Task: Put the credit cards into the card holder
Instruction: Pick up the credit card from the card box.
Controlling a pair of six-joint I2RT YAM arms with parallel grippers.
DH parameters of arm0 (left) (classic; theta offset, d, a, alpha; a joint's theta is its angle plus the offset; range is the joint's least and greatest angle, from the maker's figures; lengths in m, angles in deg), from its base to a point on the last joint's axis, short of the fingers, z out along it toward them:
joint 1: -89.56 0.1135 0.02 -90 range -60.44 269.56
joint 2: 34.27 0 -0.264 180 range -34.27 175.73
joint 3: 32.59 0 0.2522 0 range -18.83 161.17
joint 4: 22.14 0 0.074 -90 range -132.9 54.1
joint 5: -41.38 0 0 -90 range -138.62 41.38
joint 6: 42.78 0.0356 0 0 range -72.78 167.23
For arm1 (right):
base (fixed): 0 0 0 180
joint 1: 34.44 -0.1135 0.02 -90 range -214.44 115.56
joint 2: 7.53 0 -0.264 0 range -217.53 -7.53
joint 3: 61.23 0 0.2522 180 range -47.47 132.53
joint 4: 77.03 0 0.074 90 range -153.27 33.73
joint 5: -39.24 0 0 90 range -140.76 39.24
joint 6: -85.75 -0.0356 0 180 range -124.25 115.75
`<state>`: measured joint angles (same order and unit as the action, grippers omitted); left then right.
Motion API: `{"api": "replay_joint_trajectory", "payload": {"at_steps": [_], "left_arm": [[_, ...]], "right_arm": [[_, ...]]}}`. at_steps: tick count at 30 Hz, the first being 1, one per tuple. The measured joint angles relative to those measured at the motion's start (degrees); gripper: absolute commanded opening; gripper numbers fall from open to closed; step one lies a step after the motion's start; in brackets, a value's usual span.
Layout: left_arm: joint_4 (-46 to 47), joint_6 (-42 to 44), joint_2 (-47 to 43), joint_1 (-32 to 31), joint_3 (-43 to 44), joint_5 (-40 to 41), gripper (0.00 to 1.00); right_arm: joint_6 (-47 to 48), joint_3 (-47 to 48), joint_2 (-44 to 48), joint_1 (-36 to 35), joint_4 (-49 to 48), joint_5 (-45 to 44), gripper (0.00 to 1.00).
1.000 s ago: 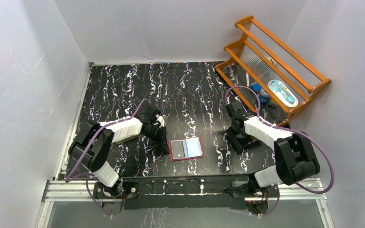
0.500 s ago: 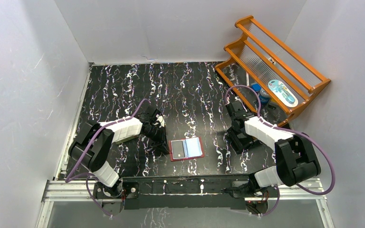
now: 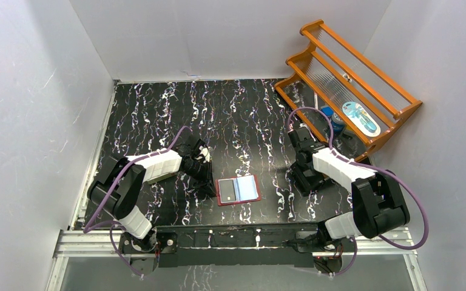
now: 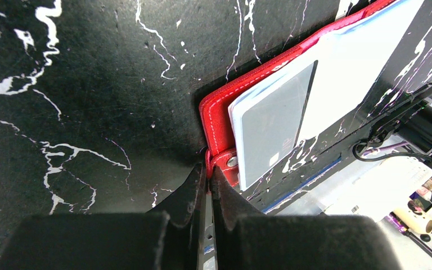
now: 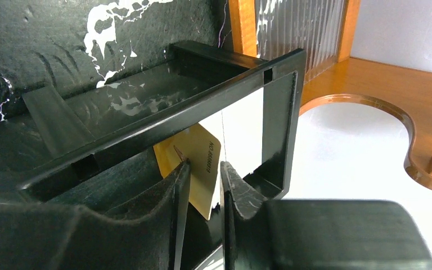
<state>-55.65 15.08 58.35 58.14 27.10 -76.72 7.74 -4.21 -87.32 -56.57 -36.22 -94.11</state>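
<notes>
The dark red card holder (image 3: 238, 190) lies open on the table, with pale bluish pockets. In the left wrist view the card holder (image 4: 218, 112) has a pale card (image 4: 270, 126) in its pocket. My left gripper (image 4: 208, 164) is shut on the holder's red snap tab at its edge; in the top view the left gripper (image 3: 210, 183) sits at the holder's left side. My right gripper (image 5: 204, 167) is down in a black open box (image 5: 233, 84). Its jaws stand slightly apart, astride an upright orange card (image 5: 198, 160) that leans on the left finger.
An orange wooden rack (image 3: 364, 73) stands at the back right with a blue-and-white item (image 3: 360, 117) on it. The black box sits just in front of the rack's foot (image 5: 371, 107). White walls close in the table on three sides.
My right arm has shifted very slightly over the black box. The left arm and the card holder have not moved.
</notes>
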Motion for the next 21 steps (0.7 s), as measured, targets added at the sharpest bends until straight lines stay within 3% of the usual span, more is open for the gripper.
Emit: {"api": "replay_joint_trajectory", "payload": {"at_steps": [13, 21], "left_arm": [[0.0, 0.0, 0.0, 0.0, 0.0, 0.0, 0.0], [0.0, -0.3, 0.0, 0.0, 0.0, -0.2, 0.0]], "right_arm": [[-0.9, 1.6, 0.5, 0.0, 2.0, 1.1, 0.22], [-1.9, 3.3, 1.1, 0.0, 5.4, 5.0, 0.09]]}}
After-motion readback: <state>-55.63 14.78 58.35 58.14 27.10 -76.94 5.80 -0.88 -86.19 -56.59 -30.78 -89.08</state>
